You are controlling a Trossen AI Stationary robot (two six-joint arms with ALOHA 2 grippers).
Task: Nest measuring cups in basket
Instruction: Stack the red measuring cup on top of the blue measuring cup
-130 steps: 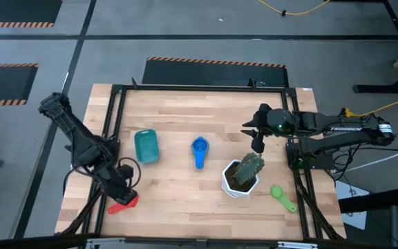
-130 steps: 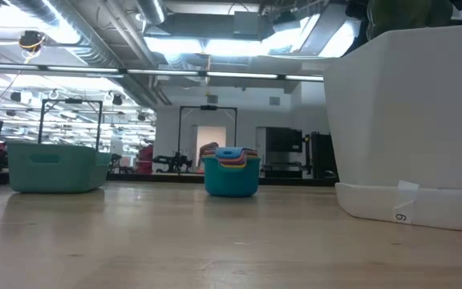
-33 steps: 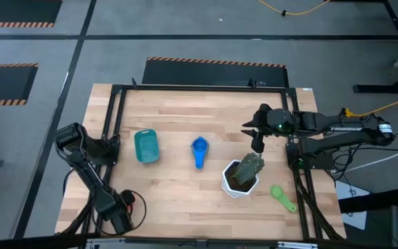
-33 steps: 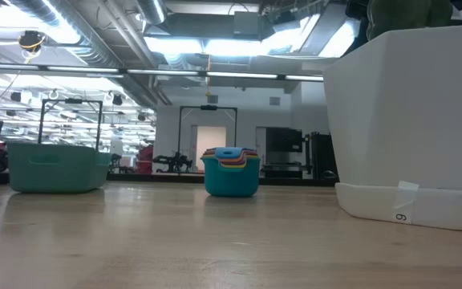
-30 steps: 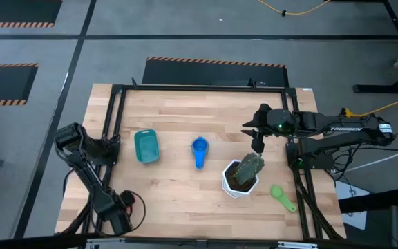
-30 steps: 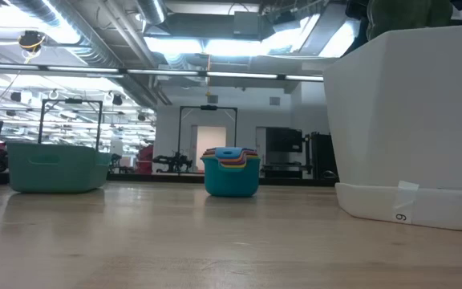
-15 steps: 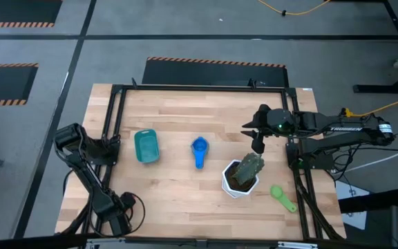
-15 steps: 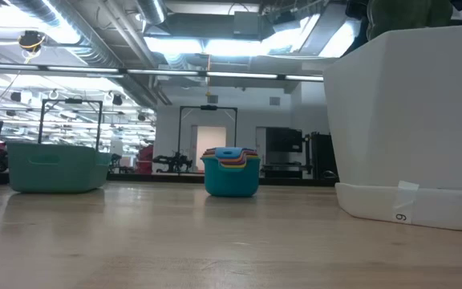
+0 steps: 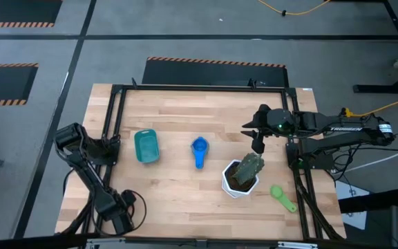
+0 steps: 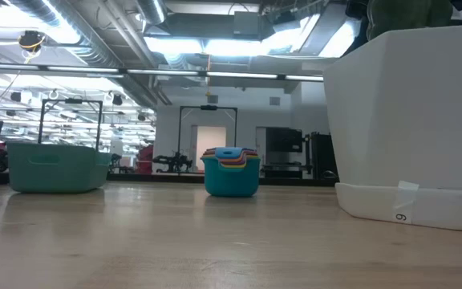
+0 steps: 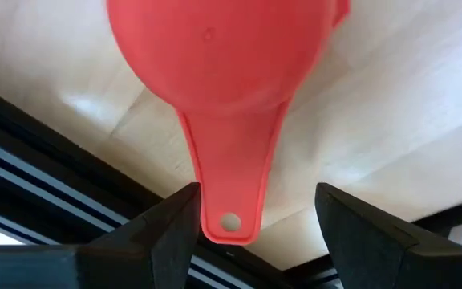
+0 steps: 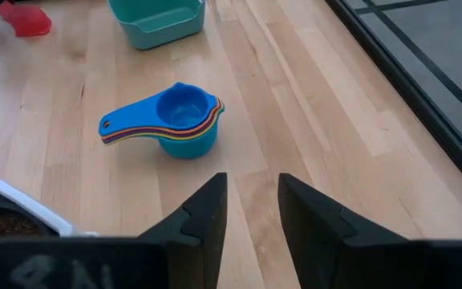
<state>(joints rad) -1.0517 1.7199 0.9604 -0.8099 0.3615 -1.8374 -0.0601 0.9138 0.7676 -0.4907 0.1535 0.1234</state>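
Swung in toward the near left corner since four seconds ago, with the left gripper (image 11: 255, 210) now straight over the red cup (image 11: 219, 48) and hiding it from above. No change in the last second. Fingers (image 11: 163, 229) spread wide, one each side of the cup's handle, touching nothing. Probably lined up this way because the handle is the narrow part and easy to pinch, while the bowl is too broad. Cup lying on the wood close to the dark frame rail, so little room for a sideways approach; hence, most likely, the approach from overhead.

Right gripper (image 9: 257, 135) waiting above the far right of the table (image 9: 178, 111), just beyond the pot (image 9: 232, 181), fingers parted and holding nothing. Seemingly parked there to keep clear of the left arm's path.

Stack (image 9: 199, 151) of nested cups at mid-table, blue on top, handles together pointing near. Not yet in the basket (image 9: 146, 146), which sits empty just left of it, well apart. Green cup (image 9: 282, 197) alone at the near right edge, past the pot. Red and green likely still to join the stack, then all into the basket.
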